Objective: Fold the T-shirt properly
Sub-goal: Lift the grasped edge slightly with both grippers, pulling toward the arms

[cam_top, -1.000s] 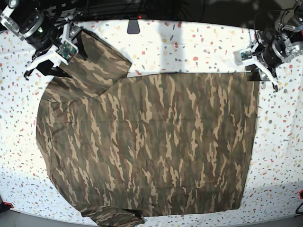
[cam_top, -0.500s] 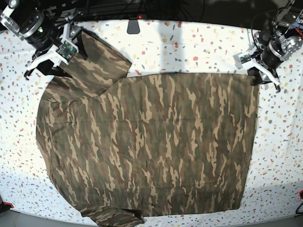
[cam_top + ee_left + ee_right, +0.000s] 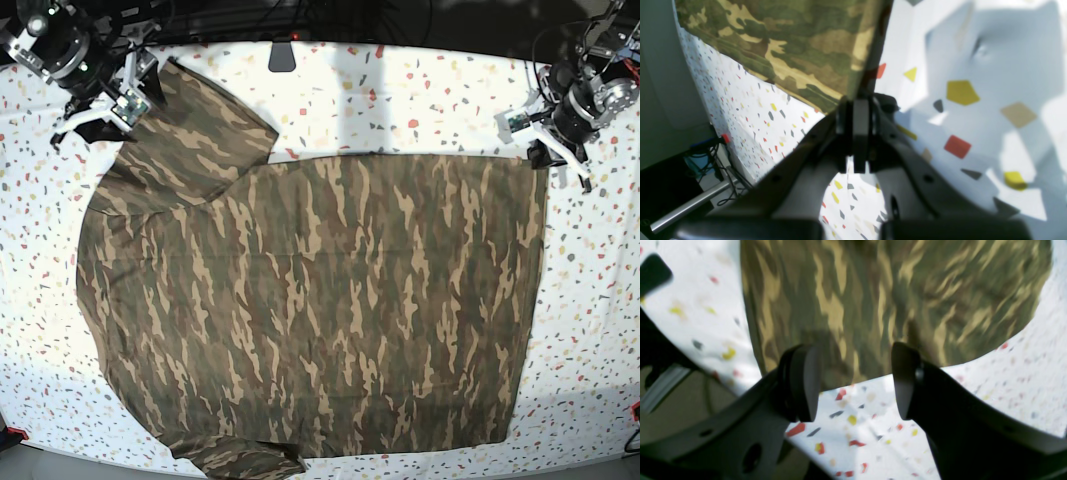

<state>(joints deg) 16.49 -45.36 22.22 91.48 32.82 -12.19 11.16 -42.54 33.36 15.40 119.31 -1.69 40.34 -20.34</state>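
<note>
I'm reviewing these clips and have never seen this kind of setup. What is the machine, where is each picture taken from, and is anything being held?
It is a robot with two arms. One picture looks down from above; the other two come from cameras on the wrists. A camouflage T-shirt lies spread flat on a speckled white table. The left gripper, at the overhead picture's right, has its jaws shut on the shirt's corner. The right gripper hangs over a sleeve with its jaws open, holding nothing.

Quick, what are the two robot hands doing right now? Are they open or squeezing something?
Left gripper: closed, pinching a corner of the T-shirt.
Right gripper: open, fingers apart at the shirt's edge, holding nothing.
</note>
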